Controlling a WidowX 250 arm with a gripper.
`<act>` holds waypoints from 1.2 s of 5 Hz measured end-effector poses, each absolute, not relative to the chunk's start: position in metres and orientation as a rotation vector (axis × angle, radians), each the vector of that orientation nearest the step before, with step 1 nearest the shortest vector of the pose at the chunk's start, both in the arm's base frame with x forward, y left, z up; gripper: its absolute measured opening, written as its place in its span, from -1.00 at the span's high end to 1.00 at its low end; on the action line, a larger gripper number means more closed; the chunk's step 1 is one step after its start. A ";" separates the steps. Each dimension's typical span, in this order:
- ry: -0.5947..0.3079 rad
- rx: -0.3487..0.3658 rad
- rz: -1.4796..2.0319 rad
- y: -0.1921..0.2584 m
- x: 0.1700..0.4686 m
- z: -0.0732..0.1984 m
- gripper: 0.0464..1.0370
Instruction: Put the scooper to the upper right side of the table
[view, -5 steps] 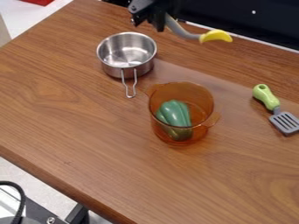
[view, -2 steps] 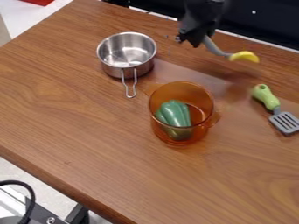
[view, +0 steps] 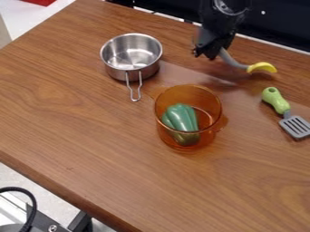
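At the upper right of the camera view, my black gripper (view: 210,53) hangs over the back part of the wooden table (view: 91,145). It is shut on the grey end of the scooper (view: 261,67), whose curved grey shaft points right and ends in a yellow tip. The yellow tip is above and slightly left of the green-handled spatula.
A steel saucepan (view: 131,53) stands left of the gripper. Below it is an orange transparent pot (view: 187,97) holding a green pepper (view: 181,118). The spatula (view: 295,126) lies near the right edge. A dark panel runs behind the table's back edge.
My gripper has moved right and down in the view, carrying the scooper with it. The saucepan, the pot and the spatula have stayed where they were.
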State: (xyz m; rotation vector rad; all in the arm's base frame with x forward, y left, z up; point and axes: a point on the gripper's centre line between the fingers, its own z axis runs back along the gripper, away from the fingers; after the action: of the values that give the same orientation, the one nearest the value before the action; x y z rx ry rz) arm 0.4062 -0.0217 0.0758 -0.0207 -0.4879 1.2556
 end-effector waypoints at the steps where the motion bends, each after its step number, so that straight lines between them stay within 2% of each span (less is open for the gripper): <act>1: -0.389 -0.080 1.291 -0.016 0.411 0.071 0.49; 2: -0.367 -0.030 1.306 -0.004 0.417 0.062 -0.03; 3: -0.298 -0.004 1.286 -0.003 0.420 0.054 -0.60; 4: -0.273 0.014 1.268 0.001 0.418 0.054 -0.93; 5: -0.269 -0.003 1.274 0.005 0.413 0.061 -0.93; 6: -0.276 -0.044 1.282 0.012 0.411 0.083 -0.93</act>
State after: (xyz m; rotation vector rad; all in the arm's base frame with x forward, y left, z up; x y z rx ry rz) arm 0.4112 0.0117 0.0833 -0.0437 -0.2763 1.2817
